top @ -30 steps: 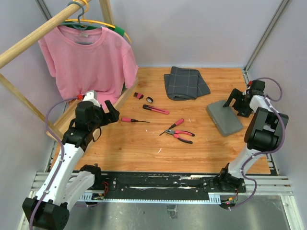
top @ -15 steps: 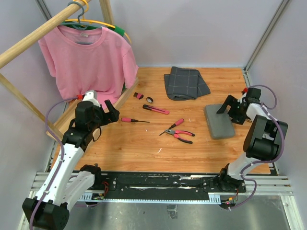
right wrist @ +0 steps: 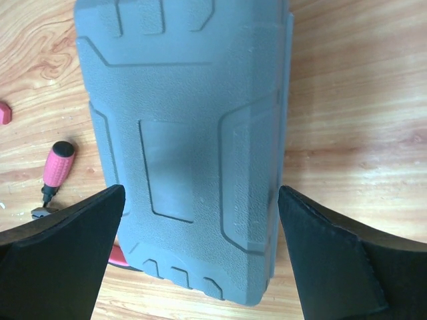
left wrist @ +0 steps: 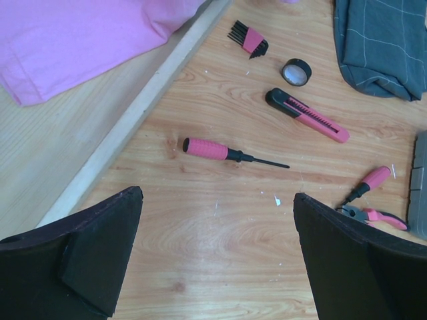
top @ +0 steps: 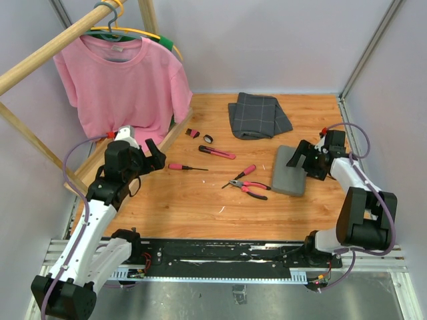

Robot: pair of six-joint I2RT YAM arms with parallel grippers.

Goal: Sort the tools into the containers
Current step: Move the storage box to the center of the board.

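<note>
Right of centre on the table (top: 200, 207) lies the grey case (right wrist: 193, 133), lid shut and flat on the wood, with its long side running near to far. The right gripper (right wrist: 200, 193) hangs over the case's middle, jaws spread wide to either side of it and holding nothing; whether the fingers touch the plastic I cannot tell. Just left of the case sit the pliers (top: 252, 190) and the short screwdriver (top: 244, 173), and in the right wrist view a pink handle appears to meet the case's near-left corner. Farther left lie the long screwdriver (left wrist: 227, 153), the utility knife (left wrist: 305, 115), the tape roll (left wrist: 295, 71) and a small bit holder (left wrist: 249, 38). The left gripper (left wrist: 217, 197) hovers above bare wood near the long screwdriver, its jaws apart and empty. A folded grey cloth (top: 259, 115) rests at the far side and a pink shirt (top: 123, 80) hangs far left. The main risk is at that crowded corner: any leftward shove of the case would likely push the pliers and short screwdriver along, or ride the case up onto a handle and tilt it. The case also looks nearly as wide as the spread jaws, so a grasp across it could slip off the textured shell. With the lid closed, nothing can go in yet.
</note>
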